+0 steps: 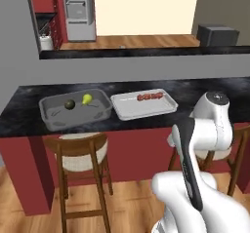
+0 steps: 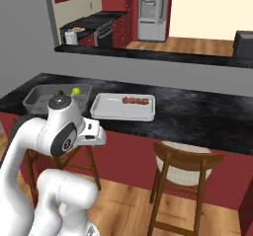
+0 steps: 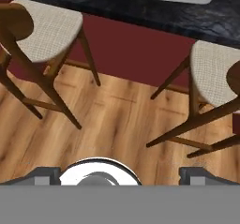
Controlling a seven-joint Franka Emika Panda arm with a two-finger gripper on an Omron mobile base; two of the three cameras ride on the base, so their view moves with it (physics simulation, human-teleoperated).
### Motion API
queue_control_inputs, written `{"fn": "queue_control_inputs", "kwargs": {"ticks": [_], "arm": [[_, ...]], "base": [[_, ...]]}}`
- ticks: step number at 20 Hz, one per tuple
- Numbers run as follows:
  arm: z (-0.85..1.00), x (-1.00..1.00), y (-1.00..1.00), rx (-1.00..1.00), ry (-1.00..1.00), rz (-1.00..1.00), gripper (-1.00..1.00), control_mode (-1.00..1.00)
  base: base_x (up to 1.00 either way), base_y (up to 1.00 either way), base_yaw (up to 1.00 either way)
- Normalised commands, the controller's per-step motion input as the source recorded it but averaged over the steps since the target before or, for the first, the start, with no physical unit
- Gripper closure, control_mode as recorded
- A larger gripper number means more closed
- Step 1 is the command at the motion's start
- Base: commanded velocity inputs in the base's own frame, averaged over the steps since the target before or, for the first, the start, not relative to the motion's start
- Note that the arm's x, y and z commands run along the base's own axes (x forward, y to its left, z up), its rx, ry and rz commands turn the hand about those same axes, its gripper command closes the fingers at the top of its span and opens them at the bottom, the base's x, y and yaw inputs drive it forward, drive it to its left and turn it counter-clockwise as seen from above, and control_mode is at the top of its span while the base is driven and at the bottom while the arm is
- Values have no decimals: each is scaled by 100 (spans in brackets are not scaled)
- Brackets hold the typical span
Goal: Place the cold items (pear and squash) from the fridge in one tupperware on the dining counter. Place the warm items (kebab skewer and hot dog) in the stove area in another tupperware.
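We see the bench (image 1: 205, 88) carrying the deep tub (image 1: 53, 117) with squash (image 1: 70, 104) and pear (image 1: 87, 99), kebab skewer (image 1: 150, 97) in the shallow tray (image 1: 128, 111) right of it. Pincer (image 3: 120, 175) wide, empty, low facing stools. Risk: hot dog outstanding; arm may clip a stool.

White arm folded back near its base, pincer (image 3: 120, 176) pointing downward, fingers spread wide, holding nothing

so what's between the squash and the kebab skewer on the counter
The pear, in the grey tub beside the squash; the kebab skewer lies in the pale tray, seen from the left base view.
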Motion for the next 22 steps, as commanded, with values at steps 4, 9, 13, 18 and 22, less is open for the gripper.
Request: {"fn": "queue_control_inputs", "kwargs": {"ticks": [4,9,13,18,22], "arm": [[0,0,0,0,0,0,-100,100],[0,0,0,0,0,0,-100,100],[0,0,0,0,0,0,-100,100],[0,0,0,0,0,0,-100,100],[0,0,0,0,0,0,-100,100]], "base": [[3,-100,-2],[13,-100,-5],[12,-100,-6],[18,-100,-3],[40,-100,0]]}}
